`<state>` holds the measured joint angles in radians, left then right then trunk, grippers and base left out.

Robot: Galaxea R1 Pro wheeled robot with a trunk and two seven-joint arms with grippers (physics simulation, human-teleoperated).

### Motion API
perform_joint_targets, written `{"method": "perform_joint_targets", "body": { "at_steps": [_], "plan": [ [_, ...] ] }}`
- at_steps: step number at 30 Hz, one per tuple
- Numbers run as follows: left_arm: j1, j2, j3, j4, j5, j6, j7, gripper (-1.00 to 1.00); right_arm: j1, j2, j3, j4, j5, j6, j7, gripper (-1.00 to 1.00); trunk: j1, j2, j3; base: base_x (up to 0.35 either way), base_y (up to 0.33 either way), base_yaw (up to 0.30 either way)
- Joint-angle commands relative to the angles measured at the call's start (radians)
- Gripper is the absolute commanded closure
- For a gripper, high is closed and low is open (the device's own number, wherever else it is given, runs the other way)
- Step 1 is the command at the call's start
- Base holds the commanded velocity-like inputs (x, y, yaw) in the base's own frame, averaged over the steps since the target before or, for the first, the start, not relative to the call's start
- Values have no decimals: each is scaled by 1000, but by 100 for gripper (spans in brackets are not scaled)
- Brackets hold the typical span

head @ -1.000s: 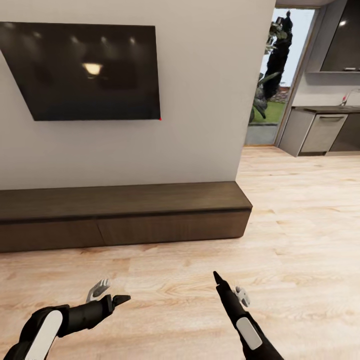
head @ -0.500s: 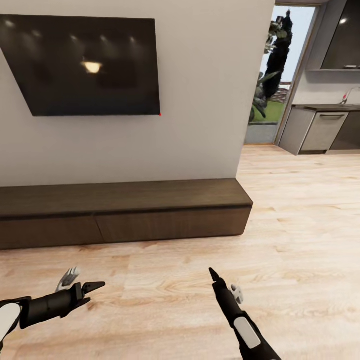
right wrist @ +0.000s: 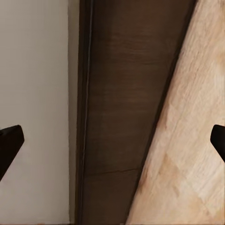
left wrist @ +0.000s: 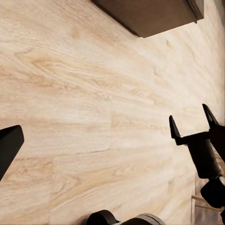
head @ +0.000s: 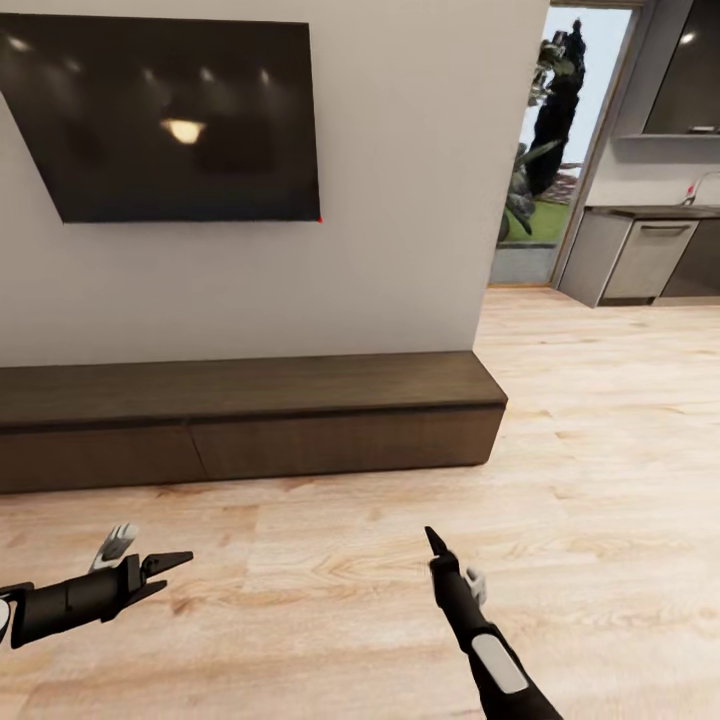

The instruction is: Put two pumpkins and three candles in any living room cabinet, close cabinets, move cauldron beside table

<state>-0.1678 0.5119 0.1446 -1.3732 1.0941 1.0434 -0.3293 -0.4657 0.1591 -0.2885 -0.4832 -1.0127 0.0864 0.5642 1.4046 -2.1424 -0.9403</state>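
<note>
Head view: cabinet shut, seemingly.

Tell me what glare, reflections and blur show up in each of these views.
Head view: ceiling lights reflect as a warm blob and small dots in the dark TV screen; the doorway is bright daylight. Left wrist view: floor grain is sharp, evenly lit. Right wrist view: the cabinet looks soft, slightly blurred.

In the head view the left arm enters from the lower left edge, forearm nearly level, its left gripper pointing toward frame centre with fingers spread apart and empty. The right arm rises from the bottom edge right of centre, and the right gripper points up the frame (one dark finger leads, a pale piece that is no finger sits beside it), parted wide with nothing between.
</note>
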Motion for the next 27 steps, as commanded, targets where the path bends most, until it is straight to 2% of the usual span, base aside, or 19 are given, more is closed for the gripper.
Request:
{"method": "perform_joint_targets", "body": {
  "at_steps": [1, 3, 5, 15, 27],
  "plan": [
    [-1, 0, 1, 0, -8, 4, -13, -100, 0, 1, -4, 1, -49, 8, 5, -100, 4, -8, -4, 0, 0, 0],
    [-1, 0, 1, 0, -8, 4, -15, -100, 0, 1, -4, 1, -82, 7, 5, -100, 11, -22, -10, 0, 0, 0],
    [-1, -1, 1, 0, -8, 4, -15, -100, 0, 2, -3, -1, -93, 1, 2, -100, 19, -36, -17, 0, 0, 0],
    [-1, -4, -1, 0, -8, 4, -16, -100, 0, 3, -1, 2, -99, -5, -3, -100, 57, -106, -48, 0, 0, 0],
    [-1, -9, -2, 5, -9, 3, -18, -100, 0, 5, -2, 4, -107, -1, -3, -100, 57, -106, -48, 26, 0, 0]
  ]
}}
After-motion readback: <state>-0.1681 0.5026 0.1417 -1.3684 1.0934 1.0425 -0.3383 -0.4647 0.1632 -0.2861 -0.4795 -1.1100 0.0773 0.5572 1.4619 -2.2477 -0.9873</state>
